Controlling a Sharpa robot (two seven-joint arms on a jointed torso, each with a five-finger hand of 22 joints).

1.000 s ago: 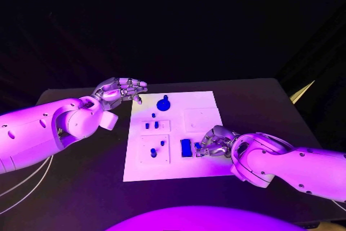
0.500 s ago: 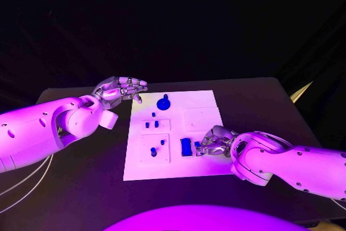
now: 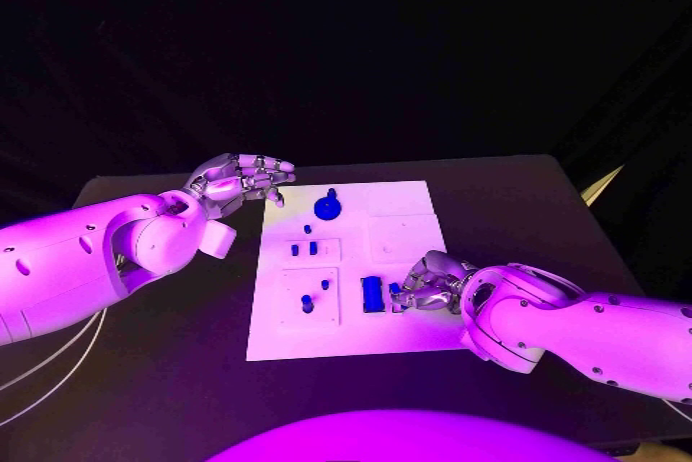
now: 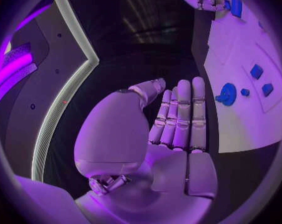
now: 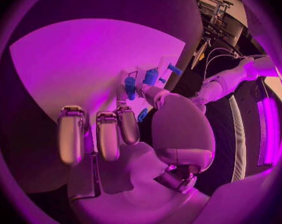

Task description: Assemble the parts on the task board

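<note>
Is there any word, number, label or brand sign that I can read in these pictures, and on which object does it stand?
None: no readable text stands on anything in these pictures.
The task board shows raised squares and blue parts, but no letters or numbers.
The left robot hand, the right robot hand and the white arms carry no legible marking.

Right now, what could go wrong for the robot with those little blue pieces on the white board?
The right hand has its fingers around a small blue piece near the board's right edge; the grip looks slight, so it might slip out. The blue block sits right next to that hand, so a sideways move could knock it. The left hand hovers open beside the board's far corner, near the round blue knob, and could bump it if it swings in.
</note>
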